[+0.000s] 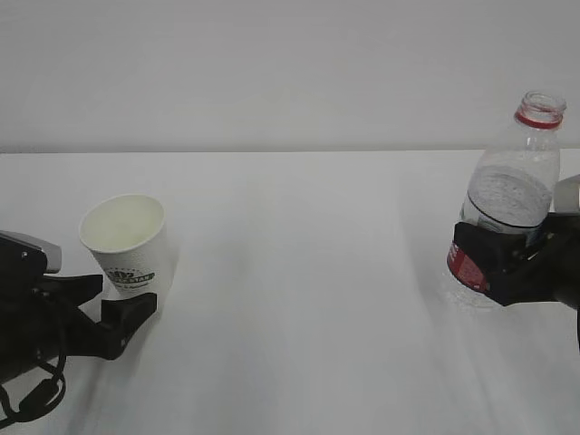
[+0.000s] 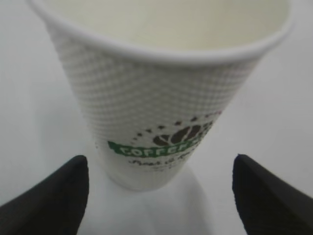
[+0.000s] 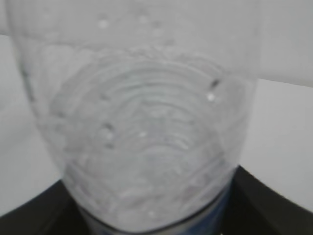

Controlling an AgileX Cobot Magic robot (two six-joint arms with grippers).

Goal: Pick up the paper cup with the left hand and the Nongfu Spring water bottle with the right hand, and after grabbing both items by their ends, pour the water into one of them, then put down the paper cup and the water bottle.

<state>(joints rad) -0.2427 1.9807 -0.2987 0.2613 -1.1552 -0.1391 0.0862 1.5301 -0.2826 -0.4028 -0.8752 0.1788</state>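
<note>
Cup (image 2: 161,98) looks light and crushable, sits between spread left gripper (image 2: 161,196) jaws; right gripper (image 1: 507,263) clamps bottle (image 1: 507,195) low.

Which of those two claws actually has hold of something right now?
The right hand: its fingers clamp the Nongfu Spring water bottle. The left hand stands open around the paper cup, fingers apart from it.

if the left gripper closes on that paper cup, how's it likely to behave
The paper cup looks empty and thin-walled, so probably light and easily crushed. Its narrow base suggests it may tip if nudged. The dimpled wall should help the open left gripper grip.
</note>
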